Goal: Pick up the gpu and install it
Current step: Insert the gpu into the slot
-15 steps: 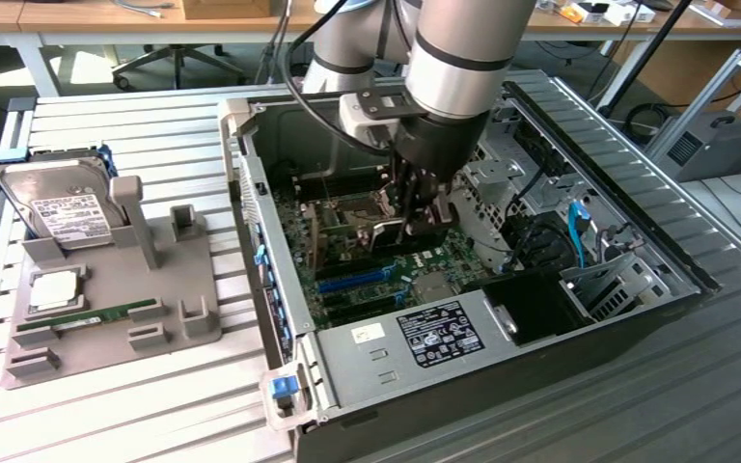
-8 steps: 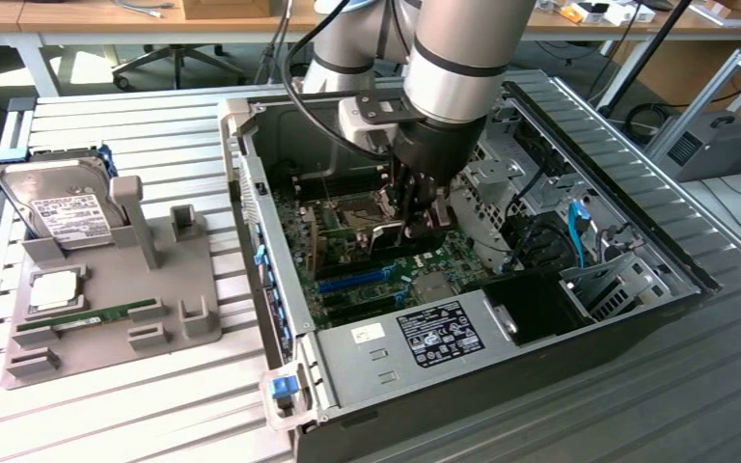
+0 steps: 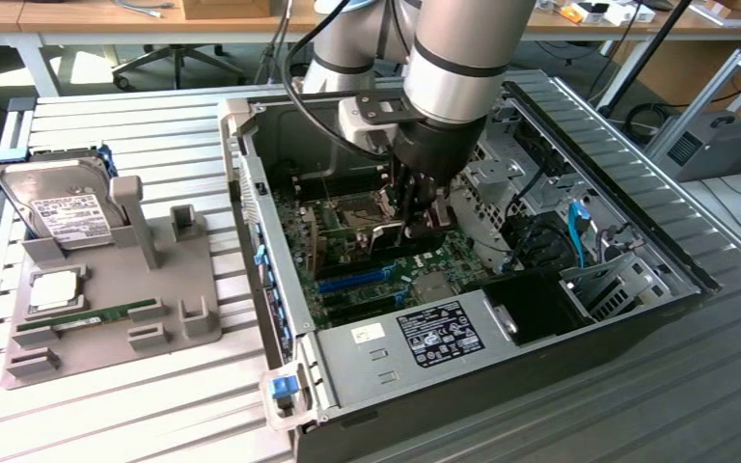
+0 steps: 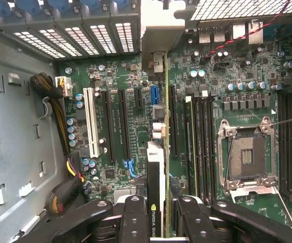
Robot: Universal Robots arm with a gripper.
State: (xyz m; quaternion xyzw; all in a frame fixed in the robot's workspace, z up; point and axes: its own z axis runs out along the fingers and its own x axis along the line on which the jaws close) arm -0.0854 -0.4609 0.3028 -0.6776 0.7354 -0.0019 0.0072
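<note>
Jaws are part-way closed and clamped on the gpu (image 4: 155, 162), with one finger (image 4: 134, 215) on each face of the card near its long upper edge. My gripper (image 4: 156, 215) holds it on edge above the motherboard (image 4: 115, 167). From the exterior view I see the gripper (image 3: 412, 207) deep inside the computer case (image 3: 679, 289), and the gpu (image 3: 425, 237) hangs beneath it over the middle of the board. Whether its contacts have met a slot I cannot tell. I judge the card light and stiff but fragile, a thin board with exposed parts. A hold on the two flat faces looks right to me, and twisting would be the danger. Its silver bracket (image 4: 161, 30) points at the rear slot openings (image 4: 85, 35). The white slot (image 4: 91, 121) stands on one side and the CPU socket (image 4: 247, 157) on the other, which leaves little room sideways. In the exterior view the case's rear wall (image 3: 252, 222) lies at nine o'clock from the gripper, the drive cage (image 3: 512, 193) at three, and the labelled power supply (image 3: 435, 333) at six, so free room is straight up. Farther out at nine o'clock, the grey fixture (image 3: 178, 289) carries the hard drive (image 3: 68, 207) and RAM stick (image 3: 100, 313).
</note>
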